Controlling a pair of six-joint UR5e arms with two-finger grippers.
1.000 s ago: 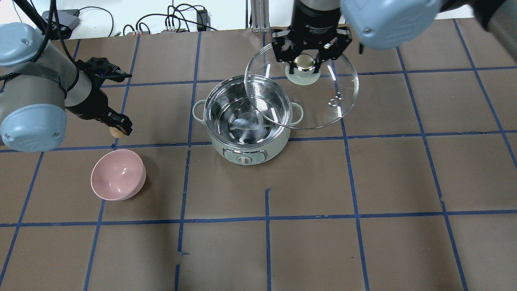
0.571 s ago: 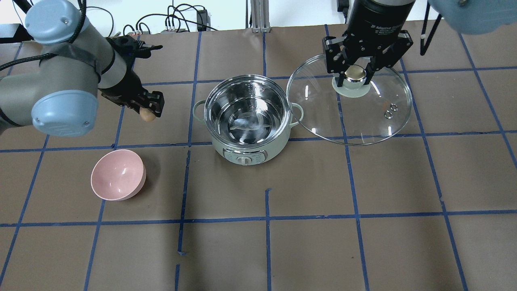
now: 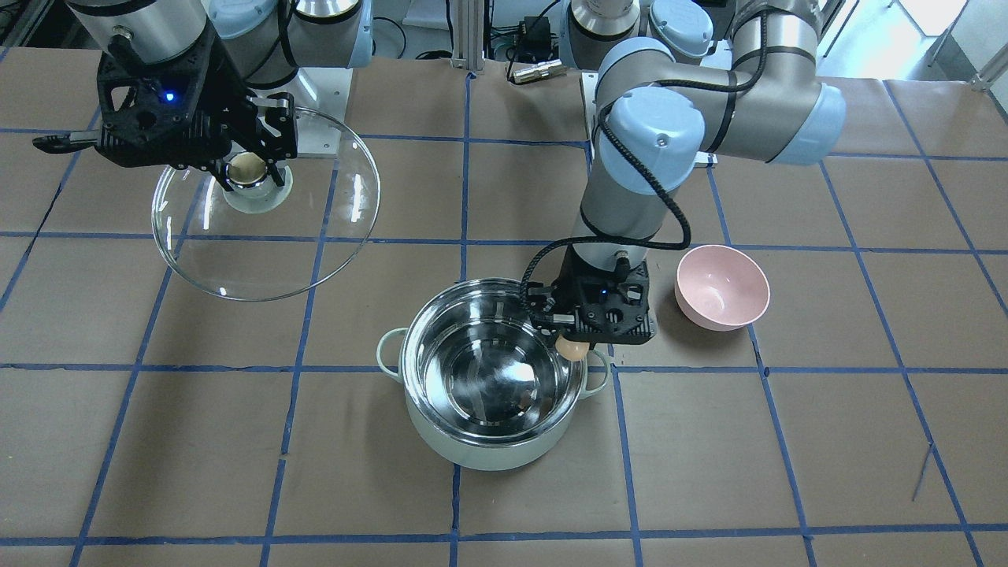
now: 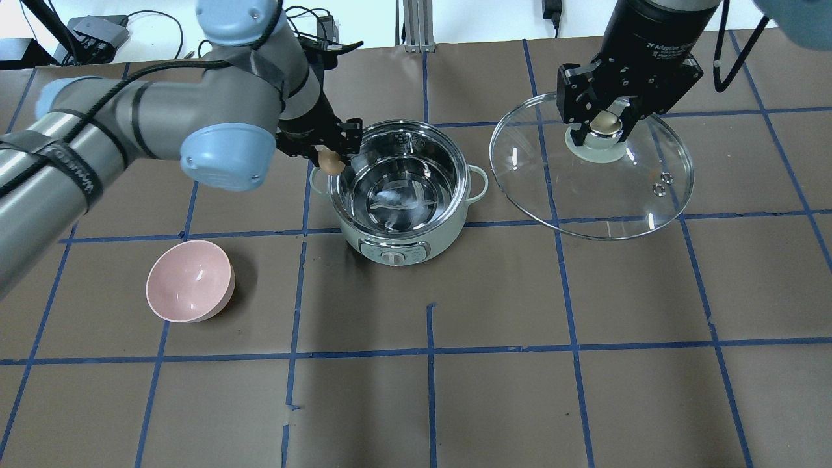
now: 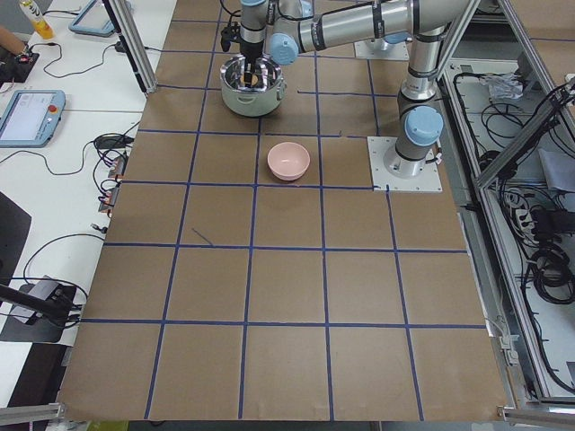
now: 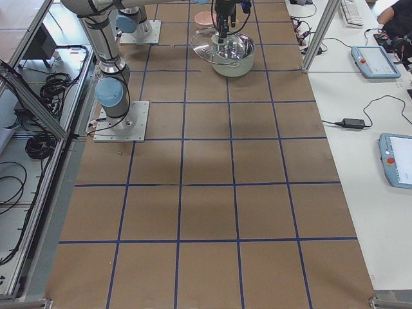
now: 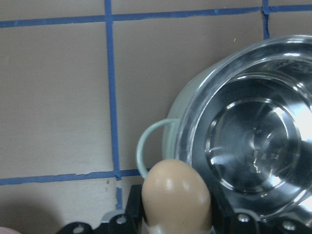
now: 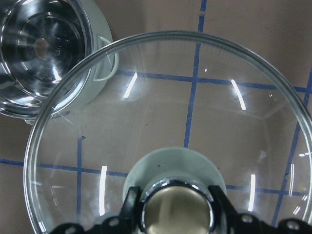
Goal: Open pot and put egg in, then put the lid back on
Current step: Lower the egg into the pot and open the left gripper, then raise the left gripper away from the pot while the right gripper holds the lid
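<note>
The mint-green pot [image 4: 398,188] stands open at the table's middle, its steel inside empty; it also shows in the front view [image 3: 484,394] and left wrist view [image 7: 243,131]. My left gripper [image 4: 329,156] is shut on the brown egg [image 4: 334,164] and holds it over the pot's left rim and handle, as the front view [image 3: 573,347] and left wrist view [image 7: 176,192] show. My right gripper [image 4: 606,123] is shut on the knob of the glass lid [image 4: 591,188], held in the air to the right of the pot [image 3: 260,228] [image 8: 165,122].
A pink bowl [image 4: 190,281] sits on the table at the front left of the pot, also in the front view [image 3: 722,286]. Blue tape lines grid the brown table. Cables lie along the far edge.
My left gripper has carried the egg right, from the table's left side to the pot's left rim. My right gripper has moved the lid a little further right.
</note>
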